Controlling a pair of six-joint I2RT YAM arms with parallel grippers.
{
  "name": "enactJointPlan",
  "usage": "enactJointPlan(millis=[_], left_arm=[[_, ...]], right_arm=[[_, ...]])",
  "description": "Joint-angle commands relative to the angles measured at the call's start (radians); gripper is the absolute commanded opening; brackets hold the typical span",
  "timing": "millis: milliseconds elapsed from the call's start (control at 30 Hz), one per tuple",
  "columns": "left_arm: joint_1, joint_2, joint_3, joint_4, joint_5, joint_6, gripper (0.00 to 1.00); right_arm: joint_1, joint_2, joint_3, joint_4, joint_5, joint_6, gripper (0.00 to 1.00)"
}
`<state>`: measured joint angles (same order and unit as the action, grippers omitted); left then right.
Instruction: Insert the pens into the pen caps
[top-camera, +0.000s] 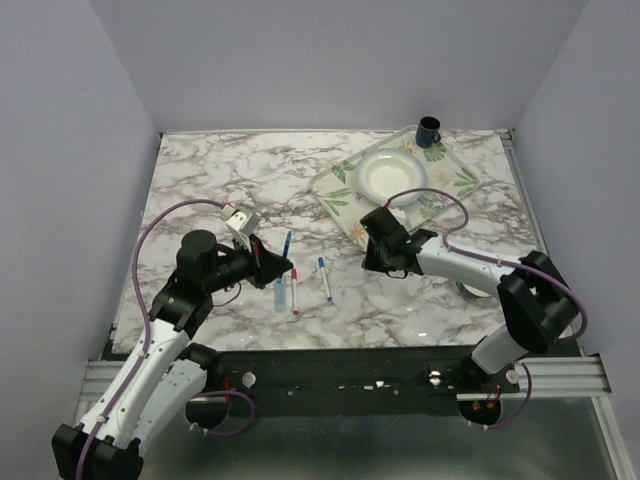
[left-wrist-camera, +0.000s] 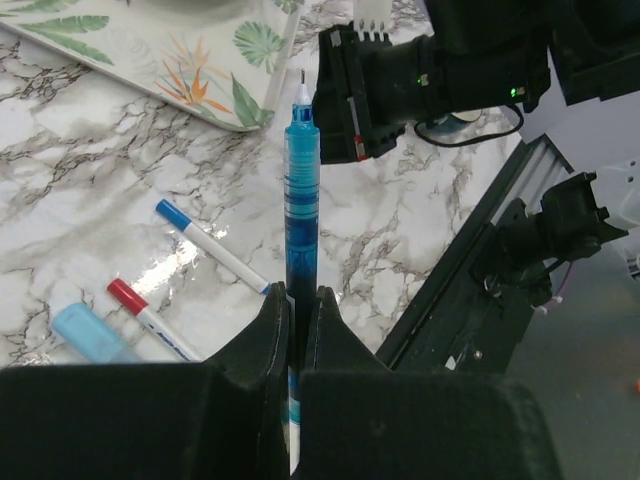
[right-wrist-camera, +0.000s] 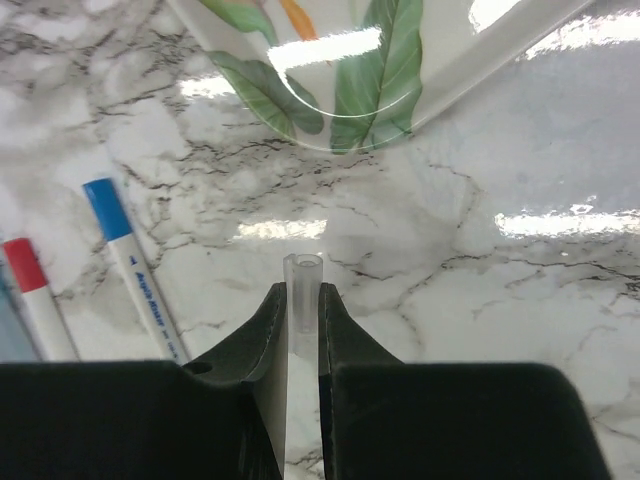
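My left gripper (left-wrist-camera: 298, 300) is shut on a translucent blue pen (left-wrist-camera: 300, 190), whose fine tip points toward the right arm's wrist (left-wrist-camera: 400, 85). In the top view this gripper (top-camera: 280, 268) holds the pen (top-camera: 287, 245) above the table. My right gripper (right-wrist-camera: 300, 300) is shut on a small clear tubular cap (right-wrist-camera: 303, 280), open end forward, above the marble; the gripper hides it in the top view (top-camera: 372, 262). A white pen with a blue end (top-camera: 325, 278), a white pen with a red end (top-camera: 293, 290) and a thick light blue piece (top-camera: 280, 296) lie between the arms.
A leaf-print tray (top-camera: 340, 205) holds a white bowl (top-camera: 392, 175) at the back right, with a dark blue mug (top-camera: 428, 130) at its far corner. The tray's corner (right-wrist-camera: 350, 100) lies just ahead of the right gripper. The table's black front rail (left-wrist-camera: 480, 270) is close.
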<state>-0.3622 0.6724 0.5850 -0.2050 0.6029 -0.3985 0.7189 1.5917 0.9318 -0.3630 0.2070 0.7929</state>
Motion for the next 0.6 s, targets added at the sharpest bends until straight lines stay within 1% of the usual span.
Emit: enactJointPlan(millis=[0,33,133,167,267,433,567], left_arm=[[-0.02,-0.046,-0.008,0.01,0.046,-0.02,0.0],[-0.023,-0.048,-0.011,0.016,0.07,-0.02,0.0],[-0.023,-0.043,-0.016,0.038,0.098,-0.028,0.0],[-0.024,-0.042,-0.016,0.039,0.104,-0.028,0.0],[-0.026,-0.03,-0.011,0.03,0.095,-0.023,0.0],[-0.026,-0.027,-0.002,0.01,0.08,-0.01,0.0],[-0.026,-0.05,-0.005,0.026,0.087,-0.014,0.0]], right_arm=[[0.002,-0.114,0.077,-0.07,-0.032,-0.018,0.08],[0.002,-0.159,0.09,-0.07,-0.038,-0.018,0.08],[0.002,-0.226,0.153,-0.07,-0.089,-0.021,0.08],[0.004,-0.263,0.173,-0.056,-0.127,-0.02,0.08],[0.005,-0.327,0.225,-0.009,-0.185,0.0,0.08],[0.031,-0.335,0.312,0.039,-0.236,0.051,0.08],[0.077,-0.302,0.343,0.128,-0.284,0.072,0.08]])
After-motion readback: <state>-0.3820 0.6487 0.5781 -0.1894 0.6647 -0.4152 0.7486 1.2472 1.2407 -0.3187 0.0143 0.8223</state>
